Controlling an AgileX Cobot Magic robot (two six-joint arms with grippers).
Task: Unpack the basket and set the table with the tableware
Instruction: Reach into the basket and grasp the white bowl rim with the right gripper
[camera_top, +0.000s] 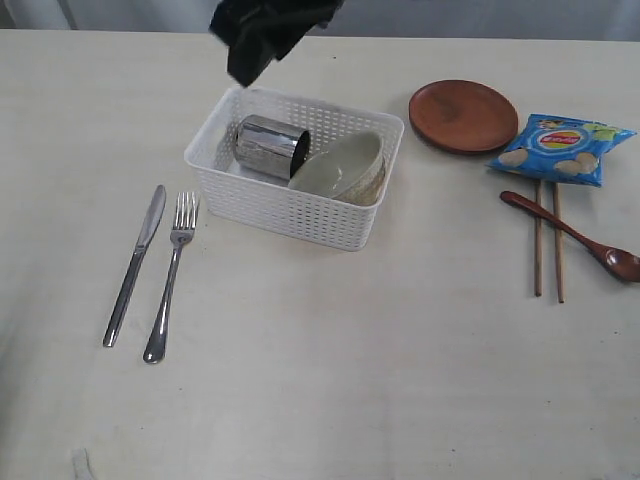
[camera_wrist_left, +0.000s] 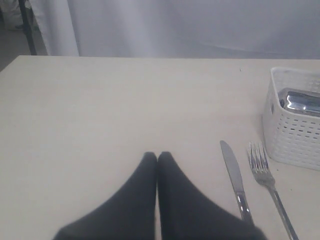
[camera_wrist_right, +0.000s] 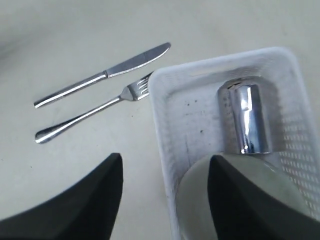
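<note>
The white basket (camera_top: 290, 205) stands mid-table and holds a steel cup (camera_top: 268, 147) lying on its side and a pale bowl (camera_top: 340, 165) leaning against it. My right gripper (camera_top: 250, 65) hangs open above the basket's far edge. In the right wrist view its fingers straddle the basket rim (camera_wrist_right: 165, 100) over the bowl (camera_wrist_right: 200, 200), gripping nothing. Knife (camera_top: 135, 265) and fork (camera_top: 170, 275) lie side by side left of the basket. My left gripper (camera_wrist_left: 158, 156) is shut and empty, well above the table, left of the knife (camera_wrist_left: 234, 180).
A brown plate (camera_top: 463, 115) sits right of the basket. A blue chip bag (camera_top: 562, 148) lies beside it. Below the bag, chopsticks (camera_top: 547, 240) and a wooden spoon (camera_top: 570, 235) rest on the table (camera_top: 350, 380). A curtain hangs behind the far edge.
</note>
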